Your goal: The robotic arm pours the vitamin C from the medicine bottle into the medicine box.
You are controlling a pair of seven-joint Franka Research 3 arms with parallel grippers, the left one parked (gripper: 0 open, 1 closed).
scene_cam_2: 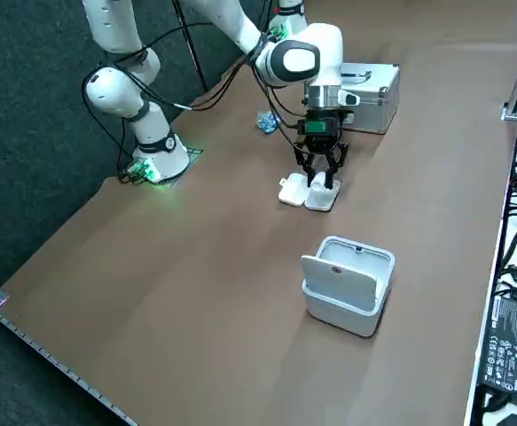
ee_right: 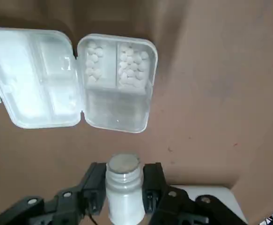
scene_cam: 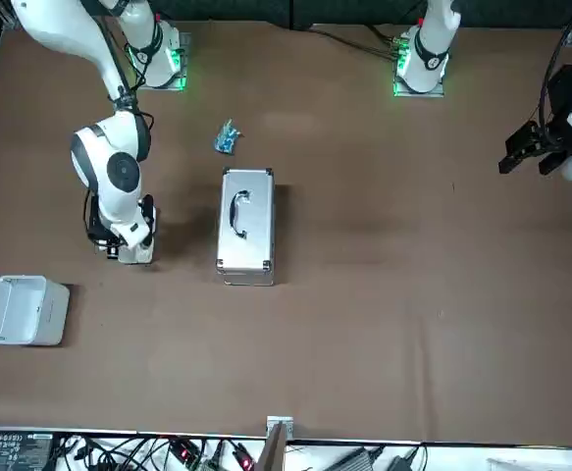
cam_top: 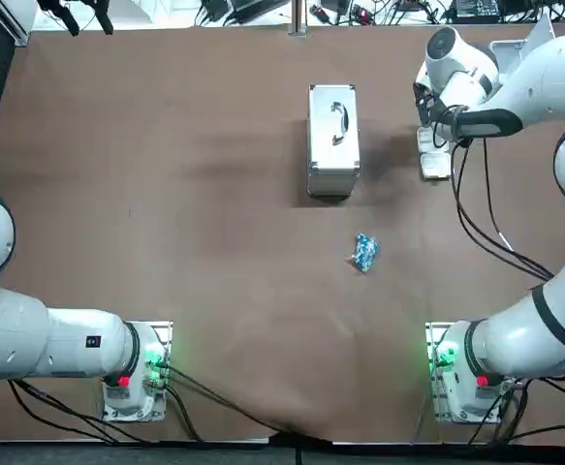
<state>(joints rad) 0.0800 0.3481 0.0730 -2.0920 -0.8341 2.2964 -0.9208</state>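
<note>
One brown table (cam_top: 166, 194) carries a silver case (cam_top: 333, 140) at centre. To the robot's right, the right gripper (ee_right: 124, 176) hangs low near the medicine box (ee_right: 117, 110) (lid open), its fingers clamped on the white medicine bottle (ee_right: 125, 201). White tablets (ee_right: 134, 65) lie in two compartments.

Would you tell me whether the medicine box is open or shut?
Open: its lid lies flat beside the base, tablets showing; right hand grips the bottle nearby.

Overhead, facing and raised right-side cameras share my table (cam_top: 166, 194) and metal case (cam_top: 333, 140) — my wrist camera looks close past my right gripper (ee_right: 124, 177), clasping the medicine bottle (ee_right: 123, 199), onto the medicine box (ee_right: 117, 112).
</note>
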